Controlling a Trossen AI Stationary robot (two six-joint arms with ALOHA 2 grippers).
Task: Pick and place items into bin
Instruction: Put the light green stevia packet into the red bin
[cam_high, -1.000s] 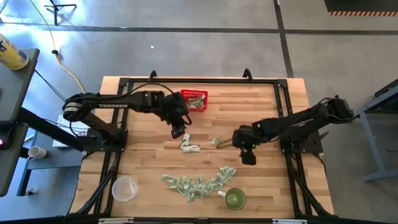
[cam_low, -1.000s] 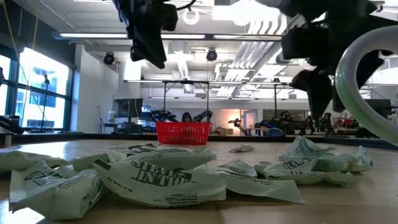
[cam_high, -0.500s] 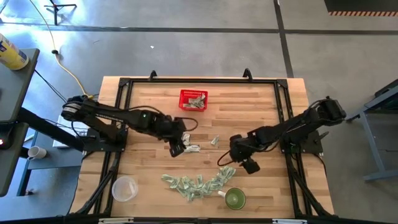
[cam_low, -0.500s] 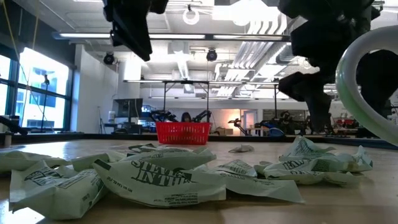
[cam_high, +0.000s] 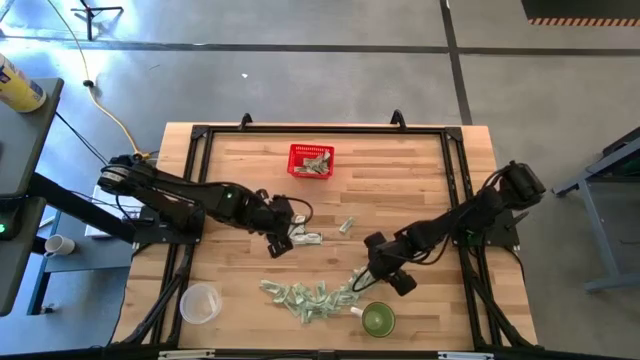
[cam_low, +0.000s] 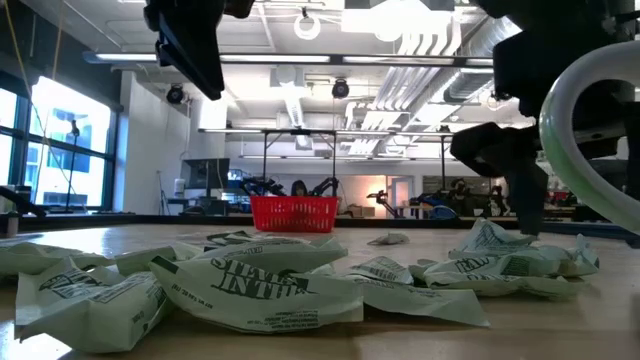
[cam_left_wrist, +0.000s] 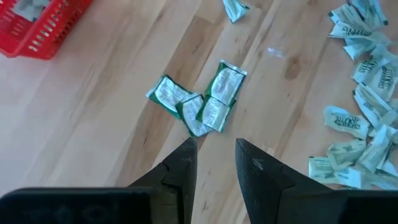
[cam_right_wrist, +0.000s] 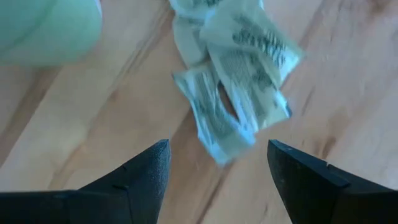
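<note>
Both arms have been dropping toward lower frame: left gripper (cam_high: 281, 243), narrowly open, is nearing four packets (cam_left_wrist: 202, 104); right gripper (cam_high: 381, 278), wide, apparently crowding green cup (cam_high: 378, 320).

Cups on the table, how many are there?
2. A clear cup near the table's front left corner, and a green cup at the front edge, right of the packet pile. None seem hidden.
</note>
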